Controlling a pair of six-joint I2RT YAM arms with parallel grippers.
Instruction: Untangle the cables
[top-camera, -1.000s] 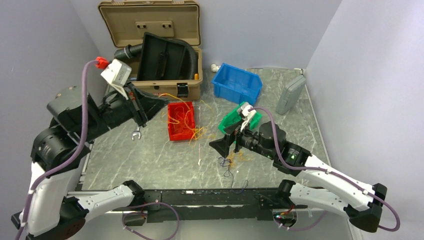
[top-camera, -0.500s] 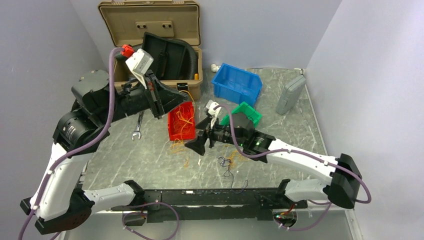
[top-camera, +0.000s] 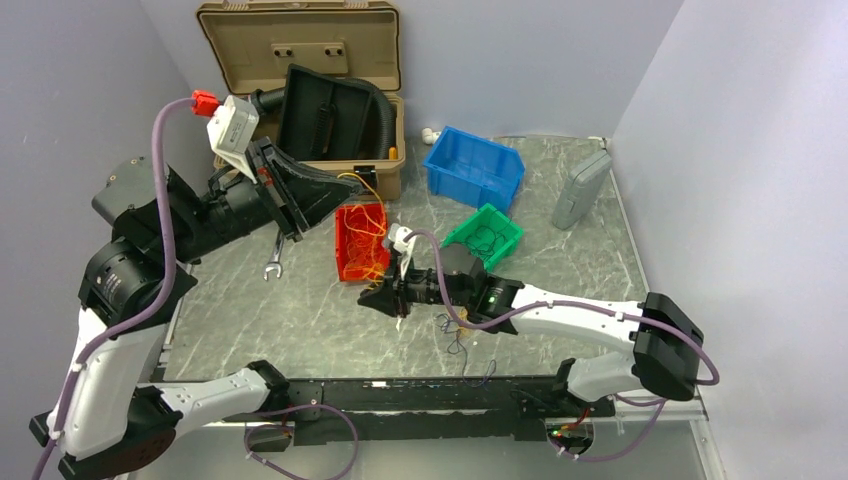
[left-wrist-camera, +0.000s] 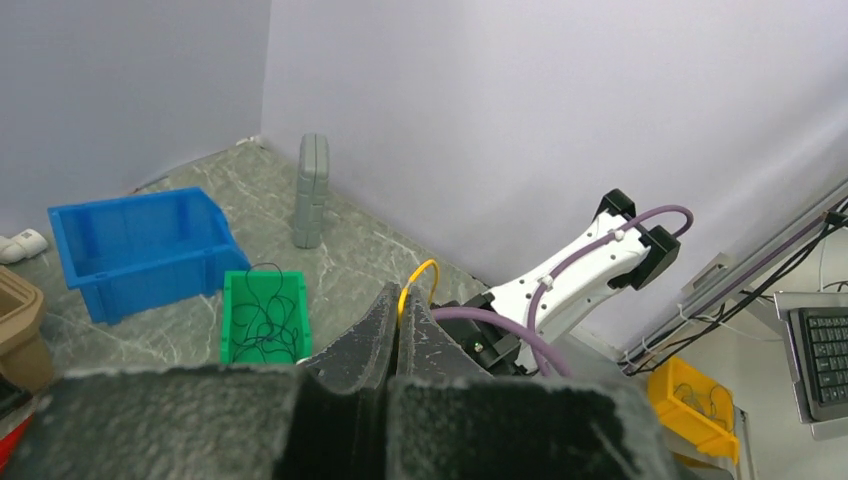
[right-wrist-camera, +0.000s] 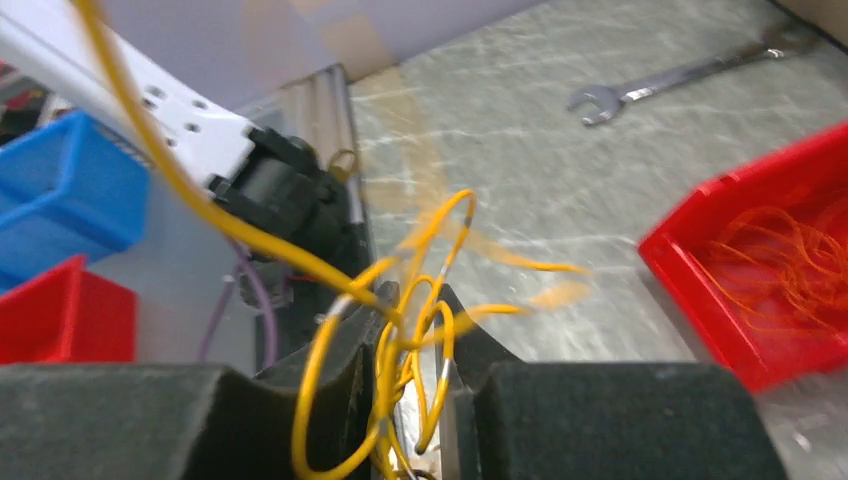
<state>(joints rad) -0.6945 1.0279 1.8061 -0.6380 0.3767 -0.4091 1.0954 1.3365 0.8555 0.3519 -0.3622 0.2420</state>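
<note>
The cables are thin wires. My left gripper (top-camera: 335, 192) hangs above the red bin (top-camera: 350, 270), shut on one yellow cable (left-wrist-camera: 421, 277) that loops out past its tips (left-wrist-camera: 397, 300). My right gripper (top-camera: 384, 300) is held above the table just in front of that bin. Its jaws are drawn close around a tangle of yellow cables (right-wrist-camera: 410, 330), and one strand runs up and left out of the frame. More orange cables (top-camera: 366, 238) lie in the red bin (right-wrist-camera: 745, 350). A small dark bundle (top-camera: 455, 328) lies on the table beside the right arm.
A green bin (top-camera: 460, 240) holds black wires, with a blue bin (top-camera: 475, 165) behind it. An open tan case (top-camera: 300, 60) with a black hose (top-camera: 386, 110) stands at the back. A wrench (top-camera: 272, 262) lies left of the red bin. A grey box (top-camera: 580, 190) is at the far right.
My right gripper moved left above the table to the front of the red bin and narrowed from open onto the yellow cables. My left arm swung right, then back left, gripper still shut.
</note>
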